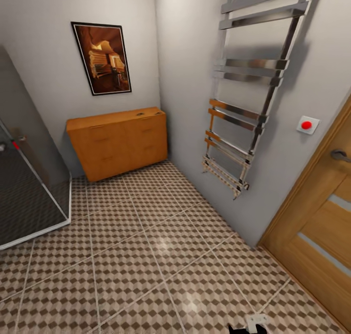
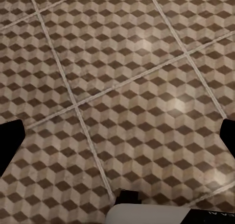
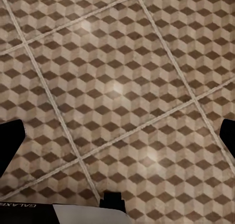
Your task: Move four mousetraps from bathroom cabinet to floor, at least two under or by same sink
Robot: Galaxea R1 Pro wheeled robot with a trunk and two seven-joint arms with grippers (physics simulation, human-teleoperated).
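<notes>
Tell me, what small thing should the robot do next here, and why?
Probably turn left to face the cabinet in the far corner. The cabinet looks out of arm's reach, its drawers appear shut, and both wrist views show patterned tiles beneath widely parted fingers holding nothing. A small dark item lies on the cabinet top; I cannot tell what it is.

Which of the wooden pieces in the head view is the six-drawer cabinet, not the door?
The low orange-brown cabinet under the framed picture; the door stands tall at right.
</notes>
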